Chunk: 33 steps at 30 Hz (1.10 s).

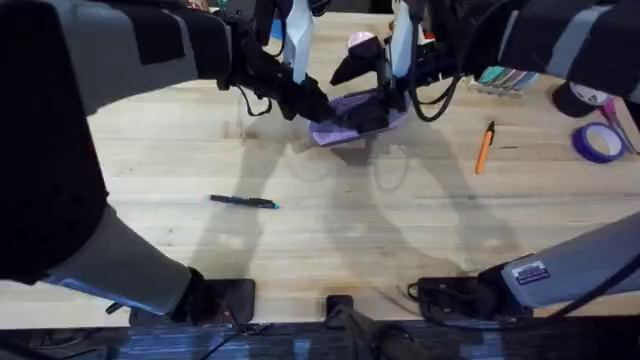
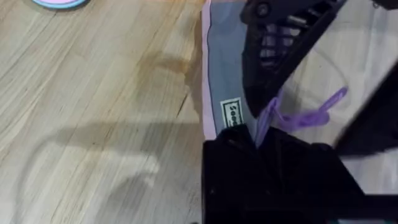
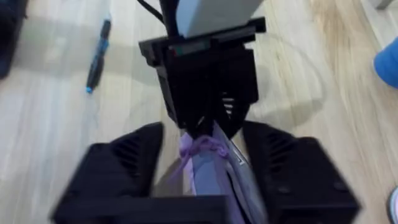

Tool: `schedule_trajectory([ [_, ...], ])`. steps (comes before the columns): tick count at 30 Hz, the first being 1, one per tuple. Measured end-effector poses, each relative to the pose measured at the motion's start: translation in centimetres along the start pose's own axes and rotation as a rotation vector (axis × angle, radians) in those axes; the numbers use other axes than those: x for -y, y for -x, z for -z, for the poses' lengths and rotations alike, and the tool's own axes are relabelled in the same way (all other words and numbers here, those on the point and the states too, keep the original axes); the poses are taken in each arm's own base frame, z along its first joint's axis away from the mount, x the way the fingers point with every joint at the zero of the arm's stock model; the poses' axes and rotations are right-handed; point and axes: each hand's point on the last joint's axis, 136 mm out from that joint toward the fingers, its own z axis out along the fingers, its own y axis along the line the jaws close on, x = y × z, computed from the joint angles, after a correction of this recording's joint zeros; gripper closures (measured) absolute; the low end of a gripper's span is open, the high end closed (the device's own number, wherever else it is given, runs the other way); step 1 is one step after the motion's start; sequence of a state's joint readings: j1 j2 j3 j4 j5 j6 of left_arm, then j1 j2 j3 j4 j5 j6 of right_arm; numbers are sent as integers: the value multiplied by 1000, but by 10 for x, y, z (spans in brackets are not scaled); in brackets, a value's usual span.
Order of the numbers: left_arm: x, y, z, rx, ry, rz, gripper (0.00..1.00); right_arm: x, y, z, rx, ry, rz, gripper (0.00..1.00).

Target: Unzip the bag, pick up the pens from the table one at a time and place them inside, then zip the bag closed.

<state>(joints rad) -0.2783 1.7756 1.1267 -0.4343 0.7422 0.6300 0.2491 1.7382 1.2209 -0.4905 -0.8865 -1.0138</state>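
Both arm bases sit nearest the camera along the bottom edge of the overhead view, and from them the arms reach up the frame to meet over the bag (image 1: 358,112), which lies at upper centre of the table (image 1: 150,150). Going left to right in that view: the dark pen (image 1: 243,202) lies alone at centre left, well apart from the bag; the left gripper (image 1: 312,105) is at the bag's left end; the right gripper (image 1: 380,100) is at its right part; the orange pen (image 1: 485,147) lies to the right of the bag, untouched, with a roll of purple tape (image 1: 598,142) near the right edge. In the left wrist view the left gripper (image 2: 258,140) looks clenched on the bag's corner beside a small label, with a purple zipper cord (image 2: 305,117) trailing next to it. In the right wrist view the right gripper's fingers (image 3: 292,162) stand either side of the bag's end, the purple cord bunched between them; whether they pinch it I cannot tell. I judge this to be the unzipping step, both pens still outside. The next move likely calls for one gripper holding the fabric firm while the other draws the cord along the zipper.
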Motion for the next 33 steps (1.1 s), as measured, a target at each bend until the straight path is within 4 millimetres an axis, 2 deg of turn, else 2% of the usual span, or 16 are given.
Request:
schedule_trajectory([
  [2,0,0,0,0,0,0,958,2,-1,4,7,-5,-7,41],
  [3,0,0,0,0,0,0,958,4,-1,7,10,-12,-11,17],
  [6,0,0,0,0,1,0,958,14,-2,26,18,-67,-16,6],
  [12,0,0,0,0,1,0,958,32,6,77,42,-204,3,6],
  [17,0,0,0,0,1,0,957,35,11,95,48,-252,16,6],
  [18,0,0,0,0,1,-4,910,34,11,95,48,-251,15,5],
  [19,-1,0,0,-1,3,-3,794,34,10,95,47,-249,11,5],
  [24,-1,0,0,-2,6,0,53,32,9,94,44,-243,2,5],
  [26,-1,0,0,-3,6,0,11,31,9,94,43,-240,-3,6],
  [33,-1,-1,0,-4,5,2,8,21,2,91,27,-203,-63,6],
])
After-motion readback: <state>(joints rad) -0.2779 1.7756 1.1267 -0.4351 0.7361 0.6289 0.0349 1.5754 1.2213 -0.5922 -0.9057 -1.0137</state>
